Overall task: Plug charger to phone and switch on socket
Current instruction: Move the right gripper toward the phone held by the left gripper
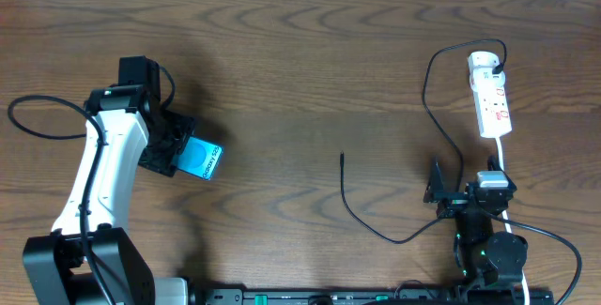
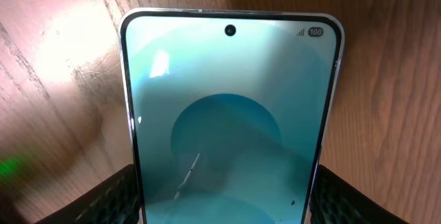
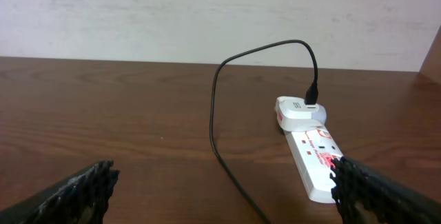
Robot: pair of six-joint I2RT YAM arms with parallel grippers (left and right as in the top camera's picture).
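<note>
The phone (image 1: 200,159) with a bright blue screen is held up over the left of the table, and my left gripper (image 1: 178,153) is shut on its lower end. In the left wrist view the phone (image 2: 231,120) fills the frame between the two dark fingers. The white socket strip (image 1: 490,94) lies at the far right. The black charger cable (image 1: 376,230) runs from an adapter on the strip's far end, curves down and ends in a free plug tip (image 1: 342,156) mid-table. My right gripper (image 1: 451,195) is open and empty, below the strip; the strip (image 3: 313,148) and cable (image 3: 217,124) show ahead of it.
The strip's thicker white cord (image 1: 502,169) runs down toward the right arm base. A black cable (image 1: 38,117) loops at the left edge beside the left arm. The wall stands beyond the table's far edge.
</note>
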